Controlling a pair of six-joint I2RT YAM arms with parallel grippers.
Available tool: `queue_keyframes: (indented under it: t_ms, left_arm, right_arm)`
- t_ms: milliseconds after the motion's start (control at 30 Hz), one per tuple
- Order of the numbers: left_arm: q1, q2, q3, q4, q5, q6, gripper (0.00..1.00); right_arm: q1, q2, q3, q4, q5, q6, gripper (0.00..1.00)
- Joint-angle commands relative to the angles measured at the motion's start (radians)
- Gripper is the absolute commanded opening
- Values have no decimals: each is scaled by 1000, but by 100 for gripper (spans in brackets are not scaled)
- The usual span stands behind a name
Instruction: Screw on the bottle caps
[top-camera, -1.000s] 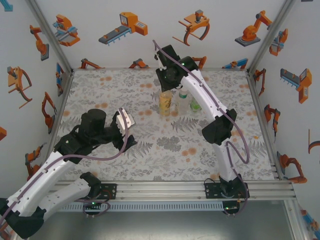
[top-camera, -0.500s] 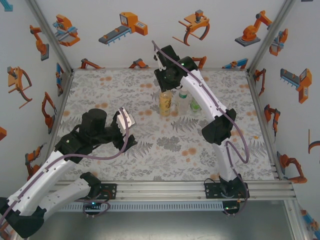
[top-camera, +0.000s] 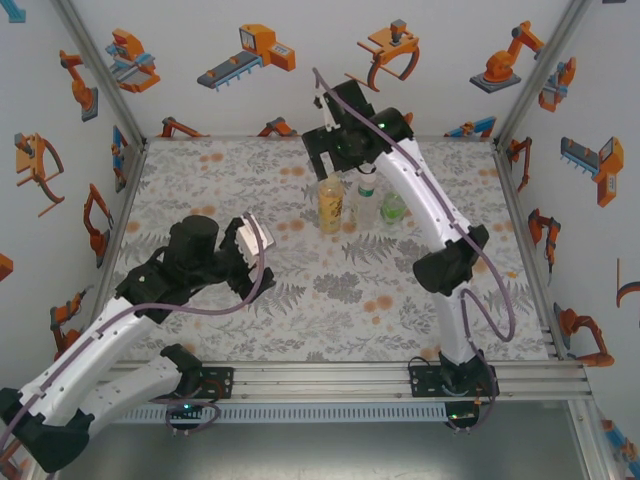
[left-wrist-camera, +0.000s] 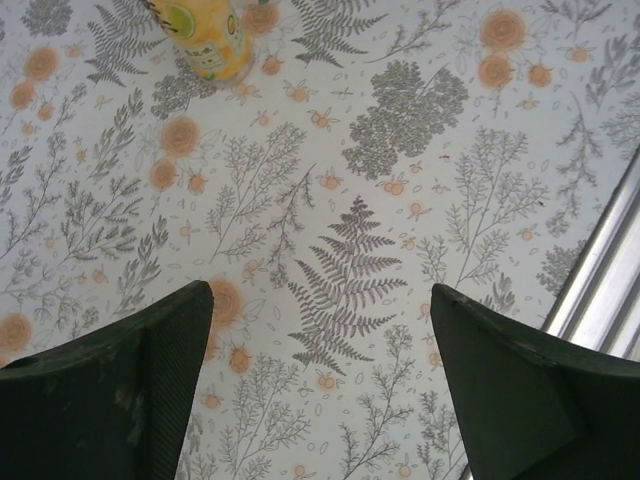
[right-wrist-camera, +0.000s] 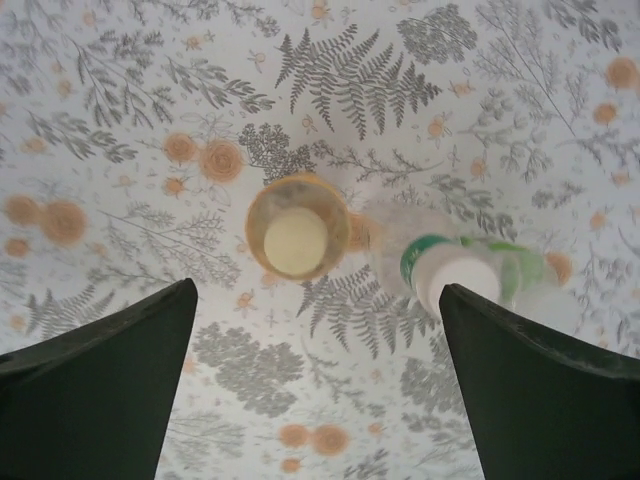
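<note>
Three bottles stand in a row at the back middle of the table: a yellow-orange juice bottle, a clear bottle and a short green bottle. From above, a pale yellow cap sits on the juice bottle and a white cap sits on the clear bottle. My right gripper hangs open above the juice bottle, touching nothing. My left gripper hovers open over bare table, left of and nearer than the bottles. The juice bottle is far ahead of it.
The floral tablecloth covers the whole table. White walls with orange robot prints enclose it on three sides. An aluminium rail runs along the near edge, by the arm bases.
The right gripper has opened wide and risen off the juice bottle's cap. The left gripper has opened wider and shifted slightly.
</note>
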Motion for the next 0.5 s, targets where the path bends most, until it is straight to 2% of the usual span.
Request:
queue_keyframes:
  t_ms: [0, 33, 267, 467]
  left_arm:
    - [2, 34, -23, 82, -80, 14, 91]
    - [7, 46, -29, 106, -100, 14, 99]
    - [71, 128, -55, 220, -182, -13, 97]
    - [204, 136, -115, 315, -218, -83, 97]
  right_arm:
    - [-10, -129, -60, 0, 82, -12, 99]
    - [-13, -157, -87, 0, 97, -14, 99]
    - [-49, -359, -357, 51, 200, -41, 99]
    - [-127, -554, -725, 193, 263, -46, 99]
